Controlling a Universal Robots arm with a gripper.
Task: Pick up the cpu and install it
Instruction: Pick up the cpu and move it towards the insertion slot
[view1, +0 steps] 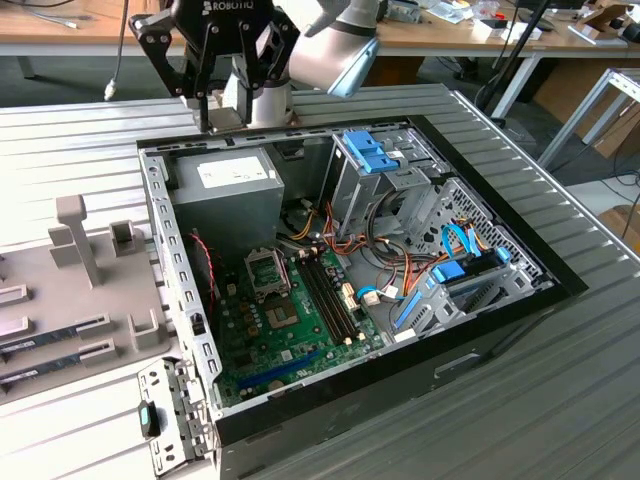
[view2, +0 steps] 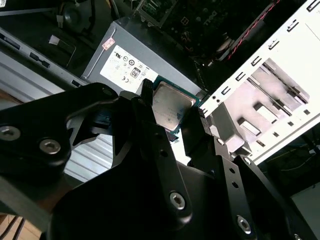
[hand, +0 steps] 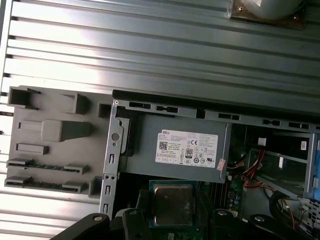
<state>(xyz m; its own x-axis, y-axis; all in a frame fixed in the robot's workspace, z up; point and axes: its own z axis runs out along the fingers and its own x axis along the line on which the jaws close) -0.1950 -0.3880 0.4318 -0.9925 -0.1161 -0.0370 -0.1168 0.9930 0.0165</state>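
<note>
- Black two-fingered gripper (view2: 172, 107) – jaws pinched on opposite edges of the cpu (view2: 169, 111), a small flat square chip with a silvery metal lid and a thin green rim.
- The chip is held clear in the air, lid towards the wrist cameras; in the first wrist view the cpu (hand: 172, 203) sits between the dark fingertips of the gripper (hand: 175, 216).
- Just past the chip: a grey metal power-supply box with a white label (hand: 180, 150), in a corner of the open case. The cpu hangs by the edge of this box.
- Exterior view: the gripper (view1: 228, 112) hovers above the case wall beside the power-supply box (view1: 225, 185).
- Further down inside the black open computer case (view1: 480, 330) – a green motherboard (view1: 290, 320) lying flat, with a square metal-framed socket (view1: 268, 268) well apart from the gripper.
- Blue plastic drive-bay latch (view1: 365, 150) stands on the exterior view's right of the power supply.
- Outside the case, on the exterior view's left: a grey moulded fixture tray with slots and posts (view1: 80, 290), touching or just beside the case wall – cannot tell which.
- Under everything: a ribbed grey metal table (hand: 150, 50).
</note>
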